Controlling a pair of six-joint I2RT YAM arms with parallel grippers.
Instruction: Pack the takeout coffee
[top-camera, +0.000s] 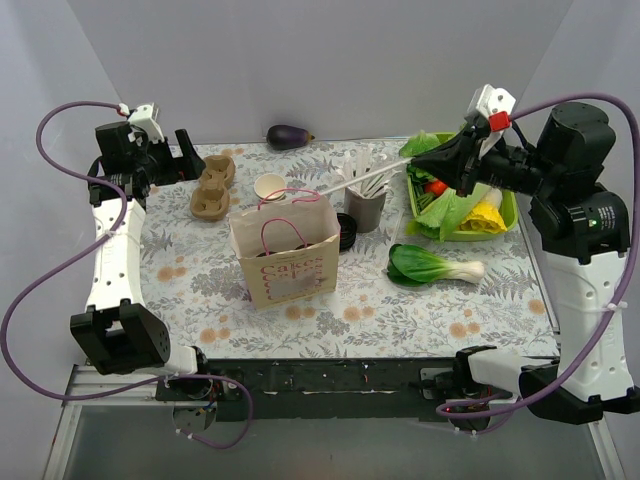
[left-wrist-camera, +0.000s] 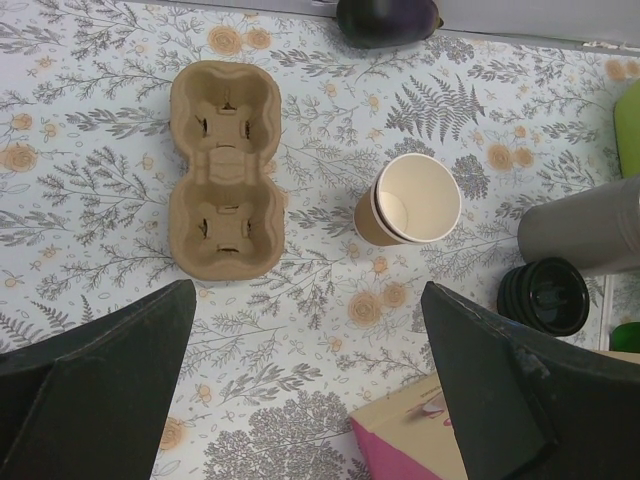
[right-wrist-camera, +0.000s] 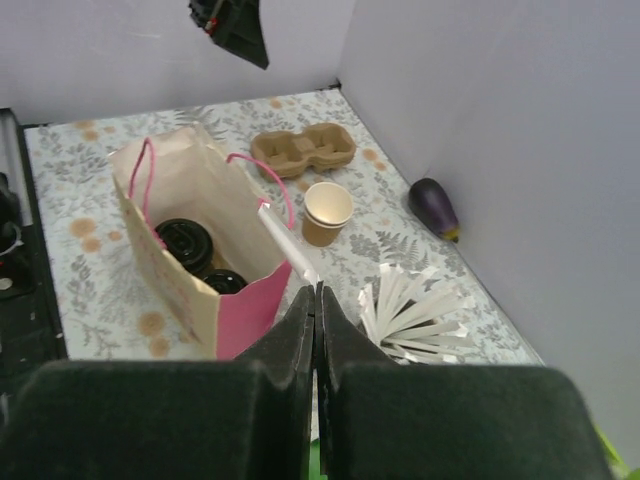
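Observation:
A kraft-brown paper cup (top-camera: 268, 187), white inside and with no lid on, stands behind the paper bag (top-camera: 285, 255); it also shows in the left wrist view (left-wrist-camera: 410, 200) and the right wrist view (right-wrist-camera: 327, 210). Inside the bag (right-wrist-camera: 170, 175) two round black lids (right-wrist-camera: 185, 240) show; I cannot tell whether cups sit under them. My right gripper (top-camera: 410, 158) is shut on a long white stick (right-wrist-camera: 285, 235) whose far end hangs over the bag's mouth. My left gripper (left-wrist-camera: 305, 300) is open and empty, above the table near the cup carrier (left-wrist-camera: 224, 170).
A dark grey cup (top-camera: 366, 205) of white sticks stands right of the bag, with a stack of black lids (left-wrist-camera: 545, 295) beside it. An eggplant (top-camera: 288, 136) lies at the back. A green tray (top-camera: 510, 208) of vegetables and a bok choy (top-camera: 430, 266) are at the right.

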